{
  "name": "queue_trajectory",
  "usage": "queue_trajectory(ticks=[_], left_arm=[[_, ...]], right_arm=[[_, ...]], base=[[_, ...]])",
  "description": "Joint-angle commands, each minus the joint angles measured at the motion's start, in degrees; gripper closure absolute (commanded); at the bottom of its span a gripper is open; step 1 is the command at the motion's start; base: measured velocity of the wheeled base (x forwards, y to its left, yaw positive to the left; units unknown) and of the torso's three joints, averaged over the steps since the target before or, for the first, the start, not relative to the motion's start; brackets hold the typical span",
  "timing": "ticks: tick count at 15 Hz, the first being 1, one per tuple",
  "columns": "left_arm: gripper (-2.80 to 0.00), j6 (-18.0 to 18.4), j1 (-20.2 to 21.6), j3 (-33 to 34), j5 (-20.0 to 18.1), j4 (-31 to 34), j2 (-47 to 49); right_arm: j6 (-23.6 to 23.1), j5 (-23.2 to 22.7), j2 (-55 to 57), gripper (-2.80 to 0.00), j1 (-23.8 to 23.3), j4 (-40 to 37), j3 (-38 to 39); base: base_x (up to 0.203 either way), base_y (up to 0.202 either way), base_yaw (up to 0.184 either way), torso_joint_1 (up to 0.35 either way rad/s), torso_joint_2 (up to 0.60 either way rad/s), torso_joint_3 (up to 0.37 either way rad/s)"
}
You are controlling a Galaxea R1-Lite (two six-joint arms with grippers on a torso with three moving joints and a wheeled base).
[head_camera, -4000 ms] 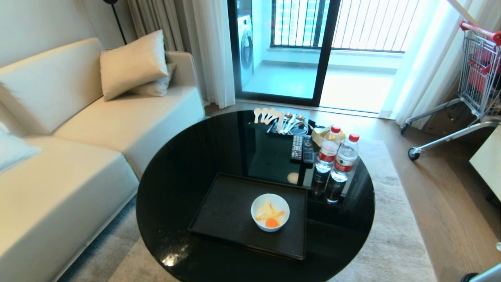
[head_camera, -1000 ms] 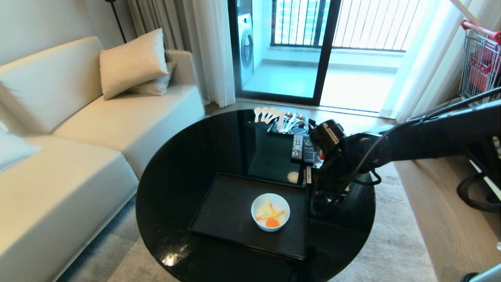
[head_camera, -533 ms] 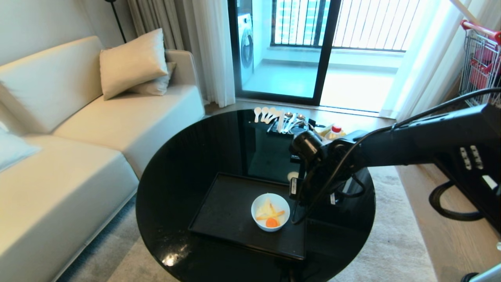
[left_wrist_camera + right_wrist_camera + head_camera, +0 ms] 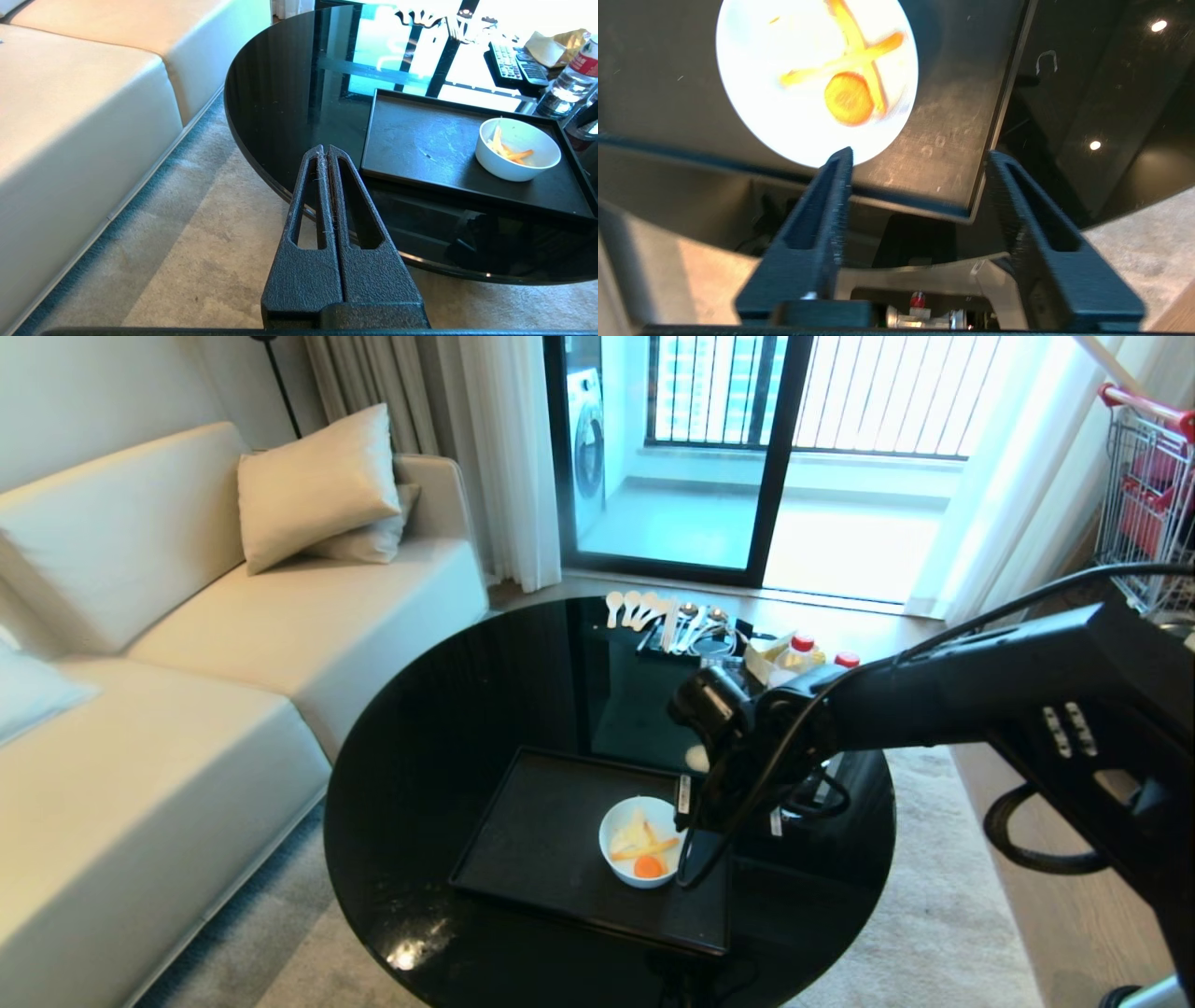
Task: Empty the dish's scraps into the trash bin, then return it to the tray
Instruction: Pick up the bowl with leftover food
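The dish (image 4: 644,842), a small white bowl, stands on the right part of the black tray (image 4: 541,845) on the round glass table. In it lie the scraps (image 4: 647,859): orange carrot pieces and pale peel. My right gripper (image 4: 693,847) points down just right of the dish's rim. In the right wrist view it (image 4: 920,153) is open and empty above the tray's (image 4: 943,140) near right corner, with the dish (image 4: 803,112) just beyond one fingertip. My left gripper (image 4: 325,150) is shut and empty, low beside the table's edge. The trash bin is out of view.
Behind my right arm stand two water bottles (image 4: 801,649), a snack bag (image 4: 770,658) and a row of spoons (image 4: 653,611). Remotes (image 4: 514,65) lie beyond the tray. A cream sofa (image 4: 187,709) runs along the left and a shopping cart (image 4: 1148,495) stands far right.
My right arm has swung left from beside the bottles to the dish's right rim, and its jaws have opened. The dish, the tray and the left gripper have not moved.
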State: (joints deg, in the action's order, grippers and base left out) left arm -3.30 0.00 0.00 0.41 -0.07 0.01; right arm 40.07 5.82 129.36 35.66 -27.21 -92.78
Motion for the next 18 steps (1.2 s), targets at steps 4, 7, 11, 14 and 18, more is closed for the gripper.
queue_trajectory(ticks=[4,7,11,14,18], left_arm=[[0.00,-0.04,0.00,0.00,0.02,-0.01,-0.01],[0.00,-0.04,0.00,0.00,0.02,-0.01,-0.01],[0.00,-0.04,0.00,0.00,0.02,-0.01,-0.01],[0.00,-0.04,0.00,0.00,0.02,-0.01,-0.01],[0.00,-0.04,0.00,0.00,0.02,-0.01,-0.01]], right_arm=[[0.27,4.45,3.70,-2.80,1.33,7.06,0.05],[0.27,4.89,4.72,-2.80,1.87,7.95,-0.03],[0.20,8.42,6.70,-2.80,2.40,9.28,-0.11],[0.02,11.19,8.22,-2.80,2.40,10.94,-0.10],[-0.17,12.81,9.33,-2.80,2.40,11.13,-0.29]], base=[[0.000,0.000,0.000,0.000,0.00,0.000],[0.000,0.000,0.000,0.000,0.00,0.000],[0.000,0.000,0.000,0.000,0.00,0.000],[0.000,0.000,0.000,0.000,0.00,0.000],[0.000,0.000,0.000,0.000,0.00,0.000]])
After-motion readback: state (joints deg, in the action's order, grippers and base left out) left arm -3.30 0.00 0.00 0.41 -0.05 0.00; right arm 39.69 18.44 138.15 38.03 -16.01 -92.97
